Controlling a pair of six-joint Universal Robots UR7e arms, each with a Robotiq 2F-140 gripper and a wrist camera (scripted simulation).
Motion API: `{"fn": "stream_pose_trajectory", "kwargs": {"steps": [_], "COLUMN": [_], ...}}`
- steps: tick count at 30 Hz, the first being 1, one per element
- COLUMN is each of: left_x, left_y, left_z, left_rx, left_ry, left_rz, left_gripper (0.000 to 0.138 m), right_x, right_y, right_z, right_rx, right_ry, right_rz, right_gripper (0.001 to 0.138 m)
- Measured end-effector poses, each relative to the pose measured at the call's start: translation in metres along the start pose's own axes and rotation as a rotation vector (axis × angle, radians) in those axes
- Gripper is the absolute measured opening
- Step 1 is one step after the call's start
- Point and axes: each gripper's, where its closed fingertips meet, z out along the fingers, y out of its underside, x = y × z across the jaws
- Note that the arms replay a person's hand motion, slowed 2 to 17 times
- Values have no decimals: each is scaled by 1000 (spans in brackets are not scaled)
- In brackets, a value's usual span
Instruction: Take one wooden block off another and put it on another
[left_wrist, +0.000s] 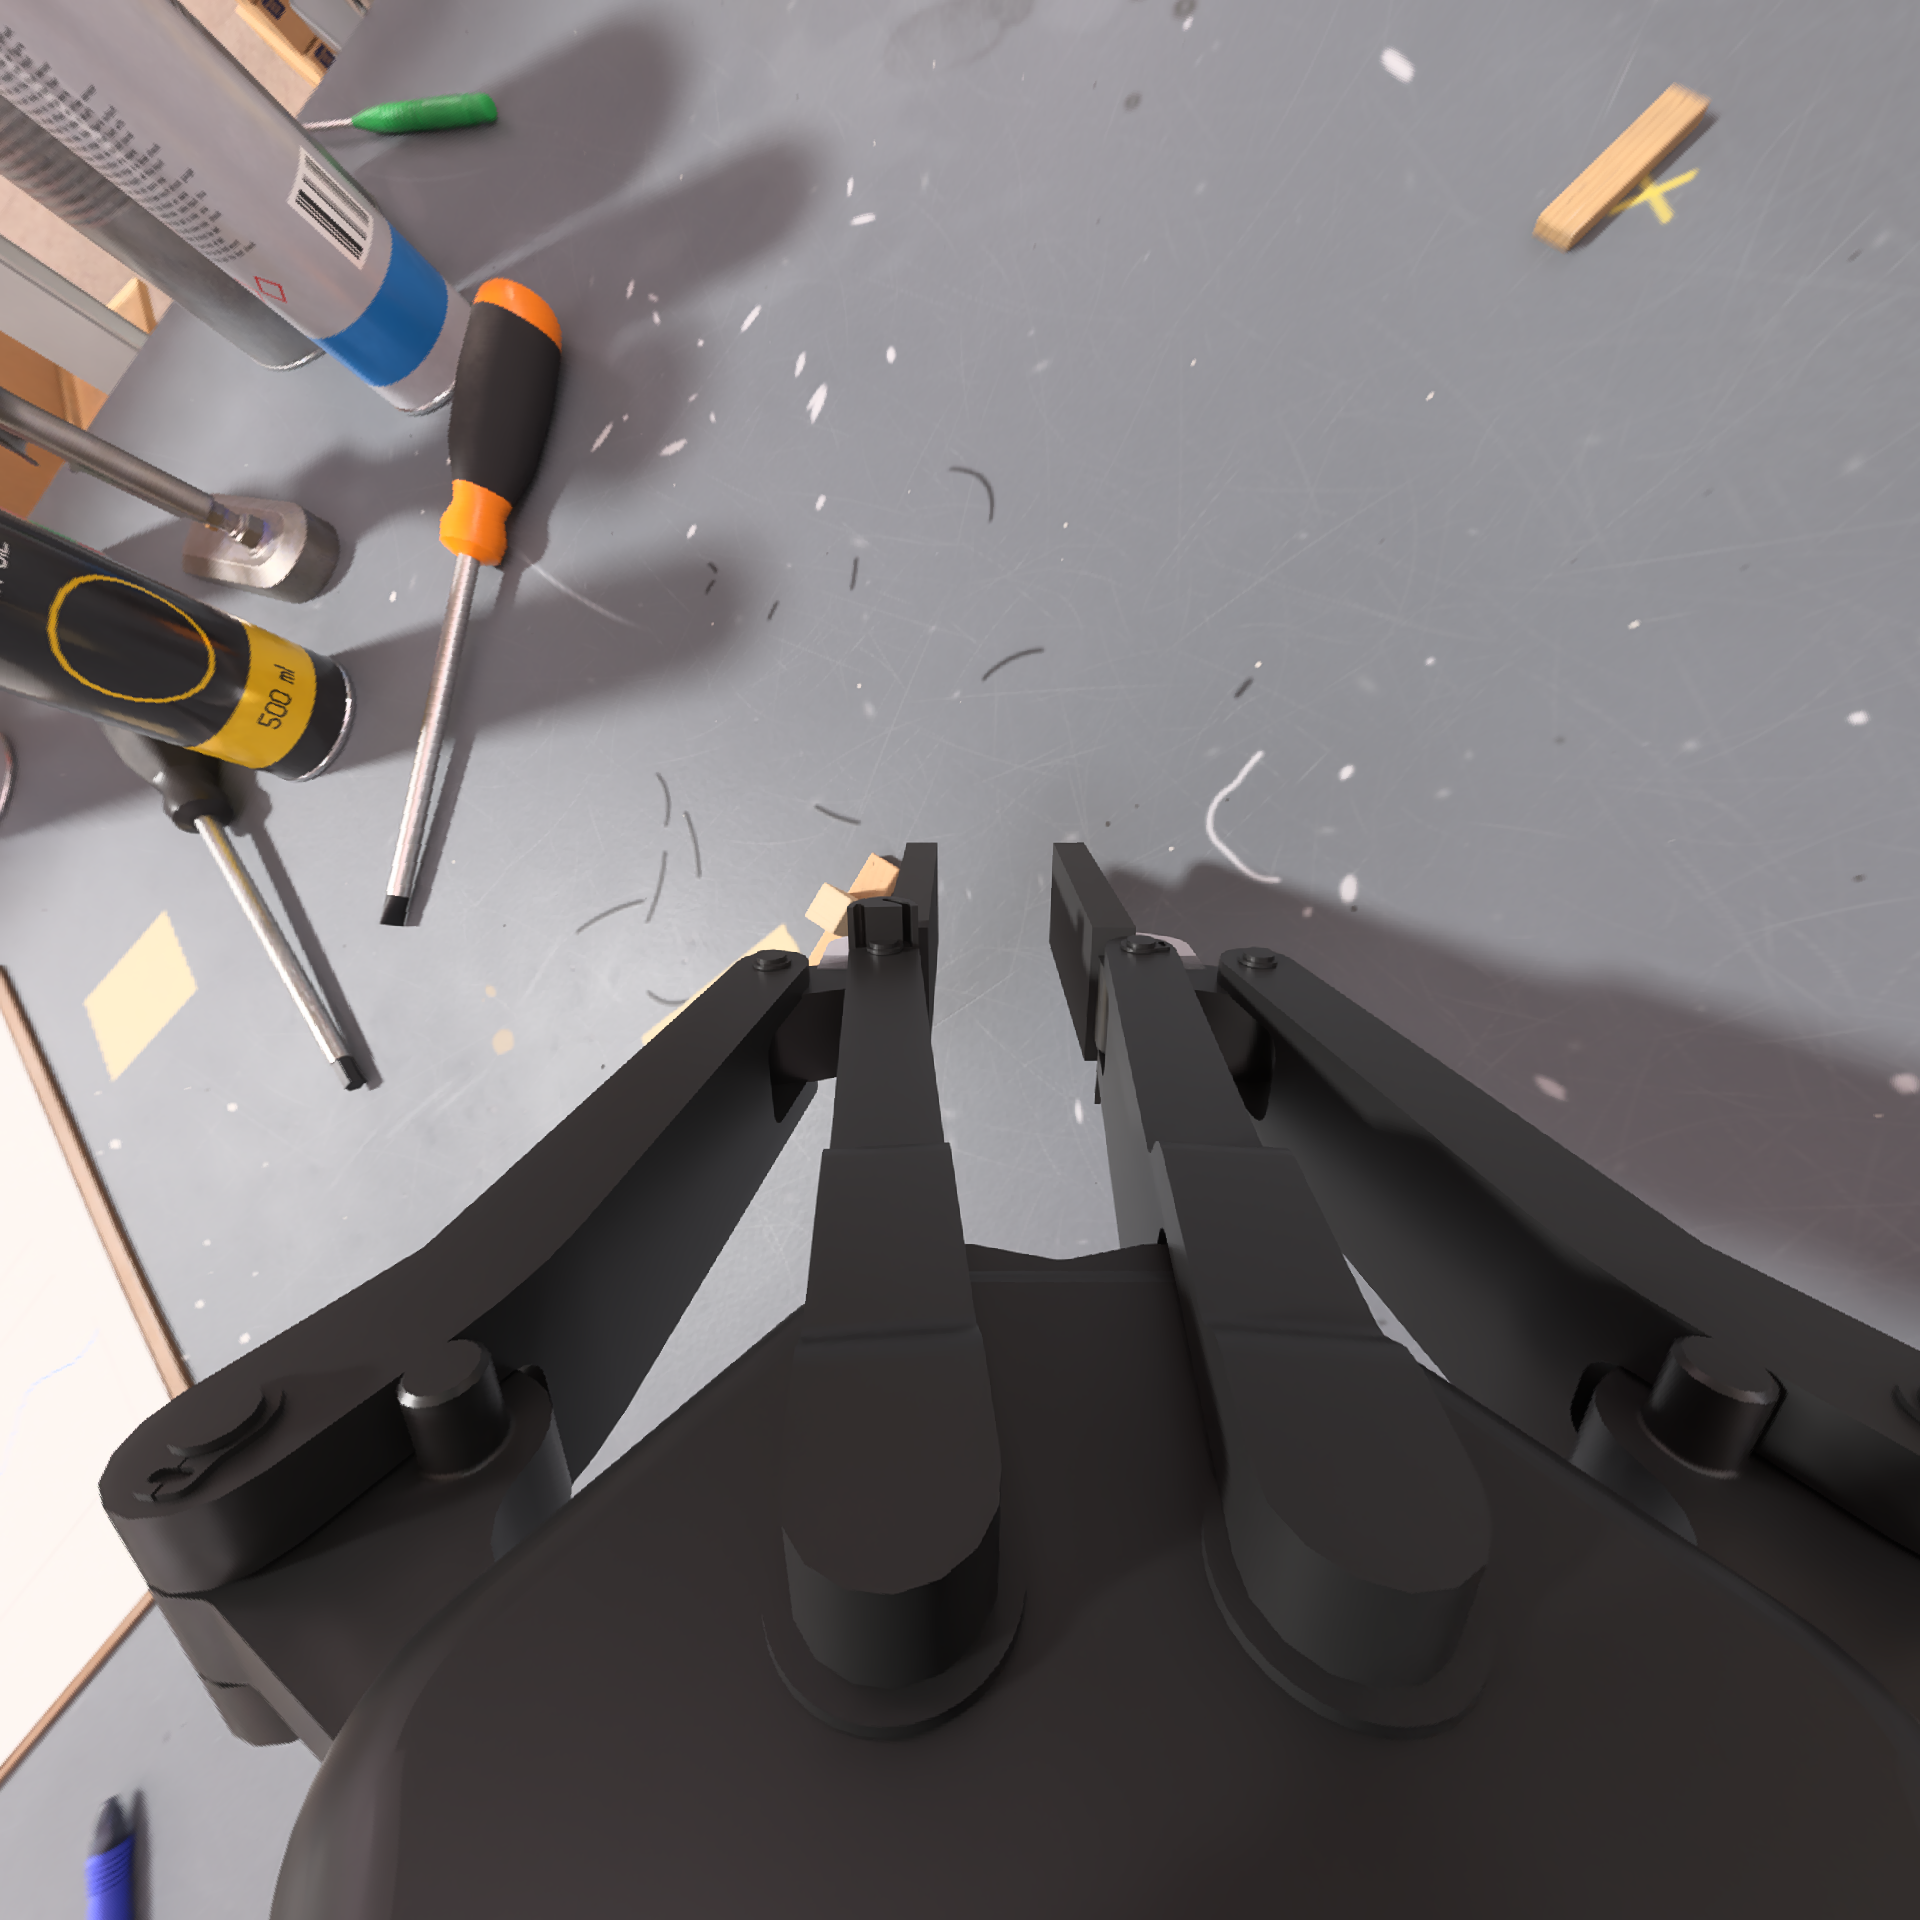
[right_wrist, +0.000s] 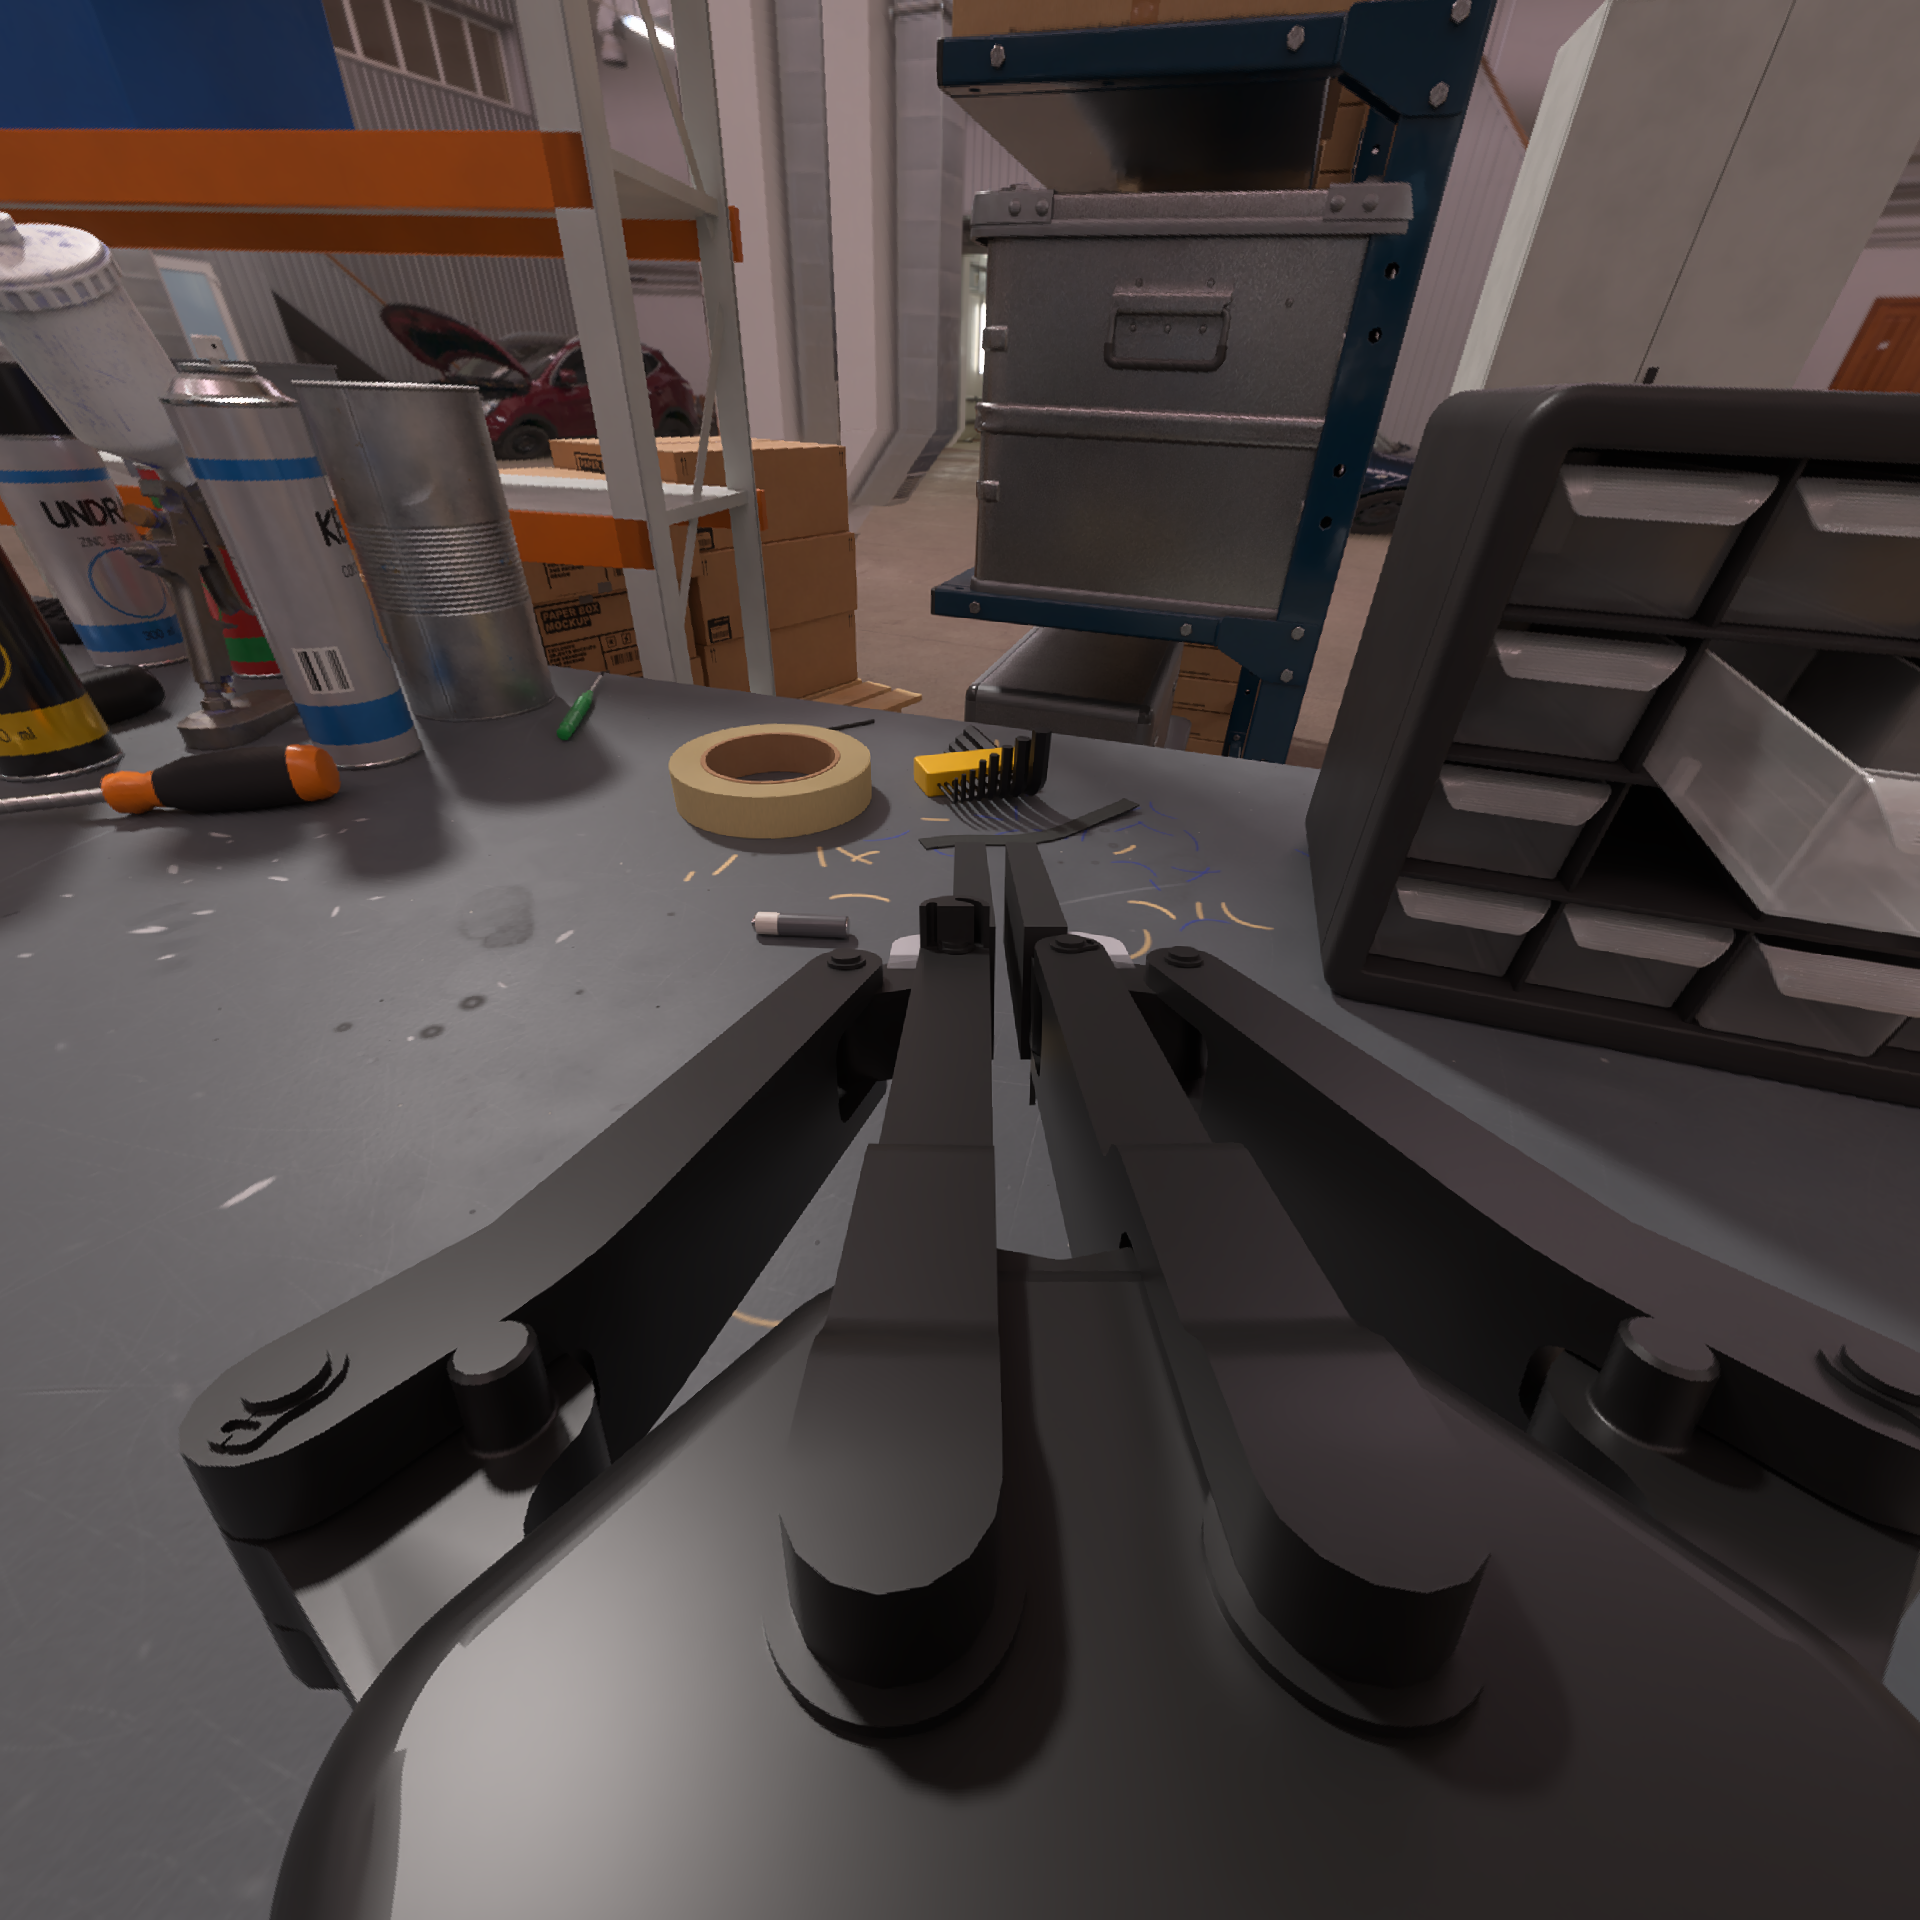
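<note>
In the left wrist view a flat wooden block (left_wrist: 1621, 171) lies on the grey table at the far upper right, beside a yellow chalk cross. More light wooden pieces (left_wrist: 868, 891) show just left of my left finger, mostly hidden behind it and its linkage; I cannot tell how they are stacked. My left gripper (left_wrist: 994, 868) points down at the table, its jaws apart with only bare table between them. My right gripper (right_wrist: 997, 873) hovers low over the table with its jaws nearly touching and nothing in them. No wooden block shows in the right wrist view.
Spray cans (left_wrist: 208, 208), a black and yellow can (left_wrist: 177, 665) and two screwdrivers (left_wrist: 499, 416) crowd the left. A framed white board (left_wrist: 62, 1299) lies at the left edge. A tape roll (right_wrist: 769, 779), hex keys (right_wrist: 977, 774), a battery (right_wrist: 800, 925) and a drawer cabinet (right_wrist: 1621, 727) stand ahead of the right gripper.
</note>
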Motion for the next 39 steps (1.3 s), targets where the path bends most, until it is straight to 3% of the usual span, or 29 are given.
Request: {"fn": "stream_pose_trajectory", "kwargs": {"steps": [12,17,25,39], "left_x": [-9,-26,-48,-58], "left_y": [-30,-35,-31,-14], "left_z": [-44,-57,-55,-20], "left_rx": [231,252,129,-138], "left_ry": [138,140,133,283], "left_rz": [-171,-211,-148,159], "left_gripper": [23,21,21,18], "right_x": [0,-1,-1,0], "right_y": [2,2,2,-1], "right_z": [1,2,2,-1], "right_rx": [-8,-9,-9,3], "right_ry": [1,-1,-2,4], "right_rz": [-3,-2,-4,-2], "right_gripper": [5,5,5,5]}}
